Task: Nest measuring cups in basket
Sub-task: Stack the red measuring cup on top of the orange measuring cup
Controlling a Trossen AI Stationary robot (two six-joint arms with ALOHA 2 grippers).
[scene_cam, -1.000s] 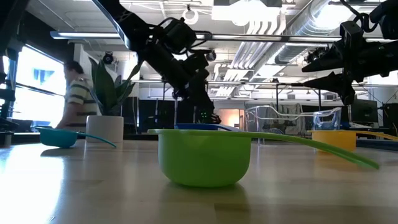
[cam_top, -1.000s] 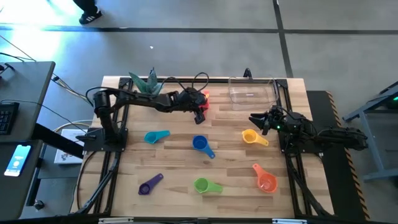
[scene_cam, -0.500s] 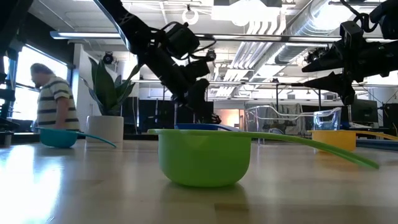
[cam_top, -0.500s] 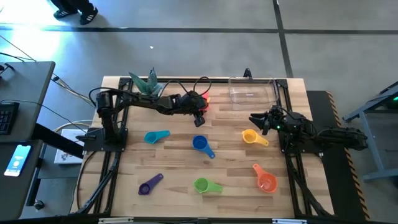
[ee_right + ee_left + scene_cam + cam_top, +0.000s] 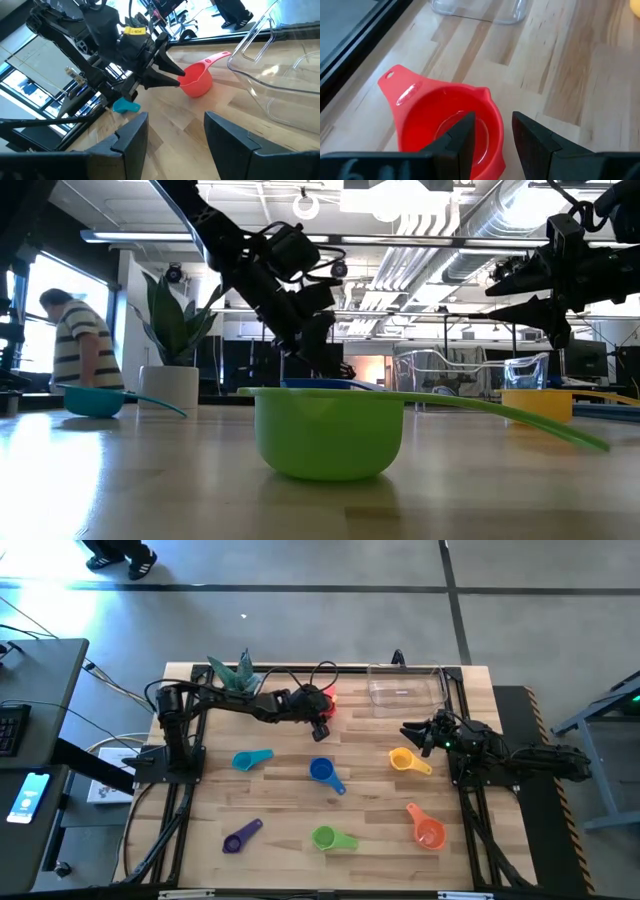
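The red measuring cup stands upright on the table near the far edge, left of the clear basket. My left gripper is open and slants down at the cup. One finger is over the bowl and the other outside its wall. The yellow, blue, teal, purple, green and orange cups lie apart on the table. My right gripper waits open above the table's right side, near the yellow cup. My left gripper comes at the red cup slanting down from the table's left. Its fingers stand on either side of the bowl's wall, on the side away from the handle. Whether they touch the wall I cannot tell.
A white pot with a green plant stands at the far left of the table. The basket holds nothing that I can see. A person stands in the room behind the table in the low view.
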